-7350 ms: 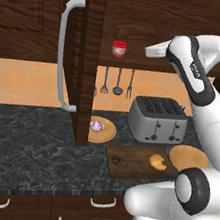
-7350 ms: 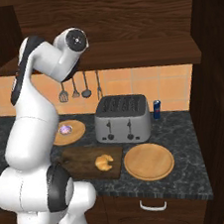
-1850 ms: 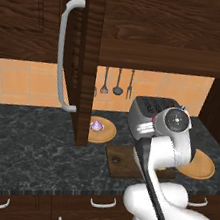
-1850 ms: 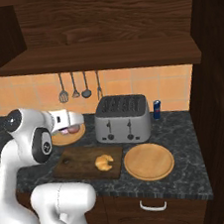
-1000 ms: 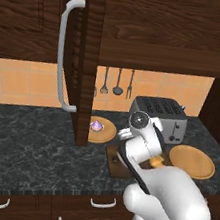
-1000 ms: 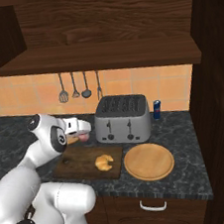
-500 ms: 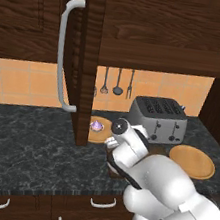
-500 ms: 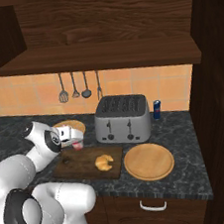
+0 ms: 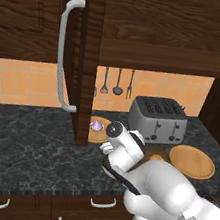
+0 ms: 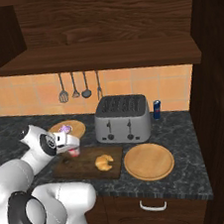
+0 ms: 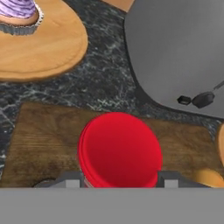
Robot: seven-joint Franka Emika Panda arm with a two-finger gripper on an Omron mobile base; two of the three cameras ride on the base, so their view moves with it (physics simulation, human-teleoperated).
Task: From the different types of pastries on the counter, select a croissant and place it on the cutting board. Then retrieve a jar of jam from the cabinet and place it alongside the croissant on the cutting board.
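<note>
1. Hand view looks straight down on the red lid of the jar of jam (image 11: 119, 150); the gripper (image 11: 119, 179) has a grey finger pad on each side of the jar, clamped on it.
2. Right base view puts the gripper (image 10: 73, 150) and the red jar (image 10: 74, 151) low over the left end of the cutting board (image 10: 86, 167); whether the jar's base touches the wood I cannot tell.
3. Croissant (image 10: 104, 161) lies on the board's right half, apart from the jar; the board (image 11: 52, 140) sits at the worktop's front edge, before the toaster (image 10: 122, 118).
4. Purple-and-white pastry (image 11: 19, 15) rests on a round light-wood plate (image 11: 48, 48) just behind the board's left end; a second round plate (image 10: 148, 161) lies just beside the board's right end.
5. Counter (image 9: 20, 142) runs dark and veined beneath all; the cabinet (image 9: 85, 57) door stands open above it, white handle (image 9: 64, 54) showing; a blue can (image 10: 156, 109) stands beside the toaster's right, near the back wall.
</note>
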